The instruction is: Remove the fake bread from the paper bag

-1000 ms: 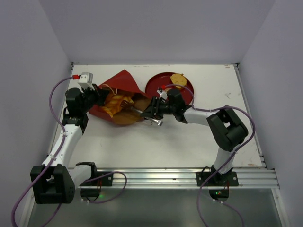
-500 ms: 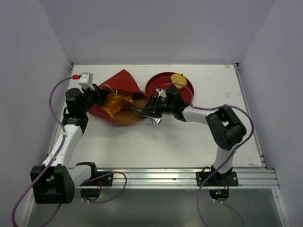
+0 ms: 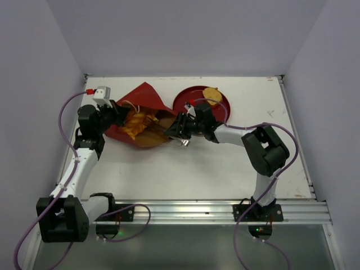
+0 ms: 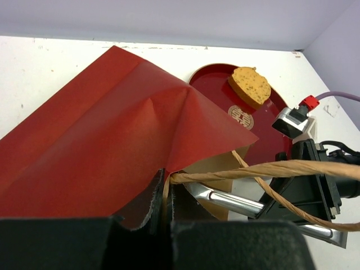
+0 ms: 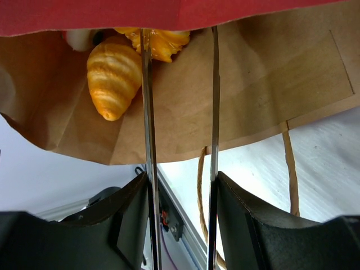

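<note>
Change since earlier views: the right gripper point(image 3: 170, 130) has barely moved. It was already at the bag's mouth and still has its tongs inside the opening. The left arm, the bag and the plate have not visibly moved.

Item 1, right gripper point(image 5: 180, 39): the two thin arms of the metal tongs it holds run parallel and apart, reaching over the brown kraft lining, with their tips under the red upper edge. Nothing is held between them. The left-hand tong arm crosses in front of a braided orange piece; contact cannot be judged.

Item 2, left gripper point(image 4: 167, 194): closed tight on the edge of the bag's mouth, where a cord handle point(image 4: 264, 169) attaches. It holds the upper lip raised.

Item 3, paper bag point(image 3: 143, 98): dark red, lying on its side at the left rear of the table, mouth facing right towards the plate.

Item 4, fake bread point(image 5: 114, 76): a ridged golden roll lies on the lining deep in the bag. The braided piece point(image 5: 163, 39) is just beside it, and a pale piece point(image 5: 79, 38) is partly hidden behind.

Item 5, plate point(image 3: 191, 98): round, dark red, just right of the bag. One flat round bread point(image 3: 211, 94) rests at its far rim.
</note>
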`<move>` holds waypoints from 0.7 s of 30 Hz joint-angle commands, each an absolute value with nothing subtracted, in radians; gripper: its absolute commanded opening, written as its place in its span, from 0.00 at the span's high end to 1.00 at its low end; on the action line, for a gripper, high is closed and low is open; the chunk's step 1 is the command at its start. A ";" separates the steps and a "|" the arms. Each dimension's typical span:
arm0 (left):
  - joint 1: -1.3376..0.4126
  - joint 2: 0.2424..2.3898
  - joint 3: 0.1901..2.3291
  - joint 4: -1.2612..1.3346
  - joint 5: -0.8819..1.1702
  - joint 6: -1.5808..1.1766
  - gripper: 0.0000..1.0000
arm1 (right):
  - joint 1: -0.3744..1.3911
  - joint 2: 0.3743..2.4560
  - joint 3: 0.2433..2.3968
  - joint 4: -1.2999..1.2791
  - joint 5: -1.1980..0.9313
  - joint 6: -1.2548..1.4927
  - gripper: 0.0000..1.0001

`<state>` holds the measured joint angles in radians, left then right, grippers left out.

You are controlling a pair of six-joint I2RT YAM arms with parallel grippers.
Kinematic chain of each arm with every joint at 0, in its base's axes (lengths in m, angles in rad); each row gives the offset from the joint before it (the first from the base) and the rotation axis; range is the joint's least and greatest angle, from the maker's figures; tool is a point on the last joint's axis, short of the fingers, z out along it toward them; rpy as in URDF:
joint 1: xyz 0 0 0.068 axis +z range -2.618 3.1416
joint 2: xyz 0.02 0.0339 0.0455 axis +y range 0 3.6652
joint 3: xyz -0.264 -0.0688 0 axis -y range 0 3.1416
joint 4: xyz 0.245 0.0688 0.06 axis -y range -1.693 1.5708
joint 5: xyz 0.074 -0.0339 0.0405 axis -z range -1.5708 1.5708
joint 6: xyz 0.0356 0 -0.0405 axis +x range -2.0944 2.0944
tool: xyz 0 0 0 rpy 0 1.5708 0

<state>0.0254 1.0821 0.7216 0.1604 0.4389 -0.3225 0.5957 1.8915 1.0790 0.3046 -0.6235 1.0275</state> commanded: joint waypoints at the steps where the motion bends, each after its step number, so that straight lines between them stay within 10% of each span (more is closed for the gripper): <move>1: 0.028 1.065 0.712 0.212 0.480 -0.337 0.96 | 0.594 1.867 1.114 0.307 -0.583 1.023 0.49; 21: 0.028 1.078 0.701 0.249 0.534 -0.364 0.96 | 0.600 1.940 1.203 0.359 -0.591 1.106 0.58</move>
<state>0.0257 1.0824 0.7048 0.1761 0.4740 -0.3309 0.5957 1.9308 1.1572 0.2855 -0.6189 1.0920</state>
